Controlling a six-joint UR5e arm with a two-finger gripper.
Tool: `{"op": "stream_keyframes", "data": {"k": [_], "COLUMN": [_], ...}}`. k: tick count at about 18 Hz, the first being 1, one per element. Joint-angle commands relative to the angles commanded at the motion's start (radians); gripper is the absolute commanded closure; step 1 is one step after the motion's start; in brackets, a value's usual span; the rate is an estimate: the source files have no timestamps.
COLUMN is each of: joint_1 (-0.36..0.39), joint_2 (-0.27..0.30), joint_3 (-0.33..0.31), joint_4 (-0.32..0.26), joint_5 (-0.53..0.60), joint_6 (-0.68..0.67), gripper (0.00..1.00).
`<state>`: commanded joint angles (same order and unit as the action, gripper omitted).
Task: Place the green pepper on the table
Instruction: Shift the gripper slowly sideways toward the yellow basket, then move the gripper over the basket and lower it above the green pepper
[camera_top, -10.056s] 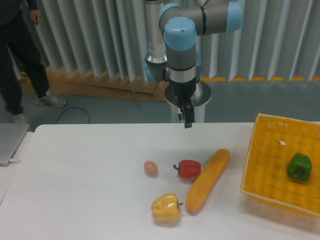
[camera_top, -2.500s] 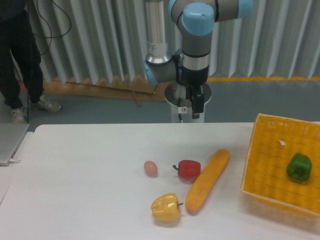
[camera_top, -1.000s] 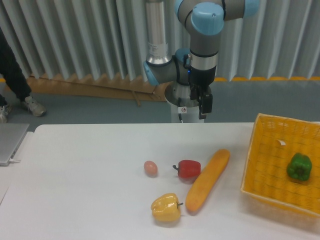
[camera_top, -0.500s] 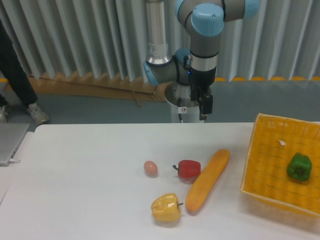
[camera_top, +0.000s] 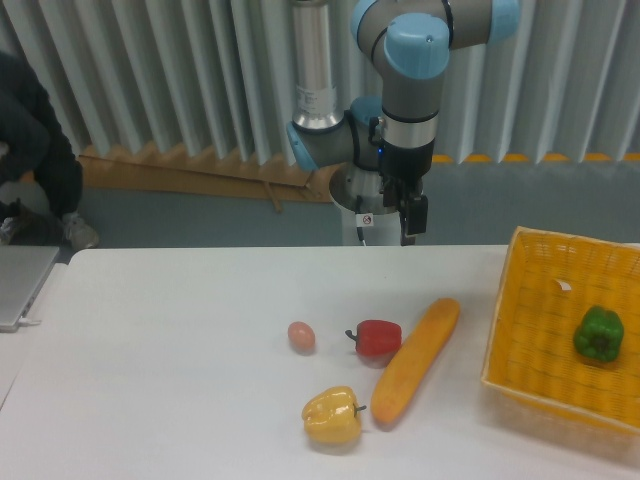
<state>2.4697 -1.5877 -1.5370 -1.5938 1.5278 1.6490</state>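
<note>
Spanning the whole foreground, the white surface (camera_top: 170, 380) carries a yellow basket (camera_top: 530, 345) at its right edge, and the green pepper (camera_top: 598, 334) lies inside it, well apart from the hand (camera_top: 410, 228). That hand hangs above the surface's far edge, pointing down from the arm (camera_top: 408, 110), touching nothing; whether it is parted or closed cannot be told.

Honestly nothing readable here. There's a small round sticker (camera_top: 367, 219) with a red mark on the robot's base (camera_top: 372, 195), but it's way too tiny to make out.
</note>
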Motion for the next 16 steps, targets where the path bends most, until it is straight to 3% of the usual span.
{"op": "stream_keyframes", "data": {"k": [16], "joint_1": [-0.006], "joint_2": [-0.011], "joint_3": [-0.002], "joint_4": [0.028], "joint_5": [0.0], "joint_6": [-0.005], "gripper": [0.0]}}
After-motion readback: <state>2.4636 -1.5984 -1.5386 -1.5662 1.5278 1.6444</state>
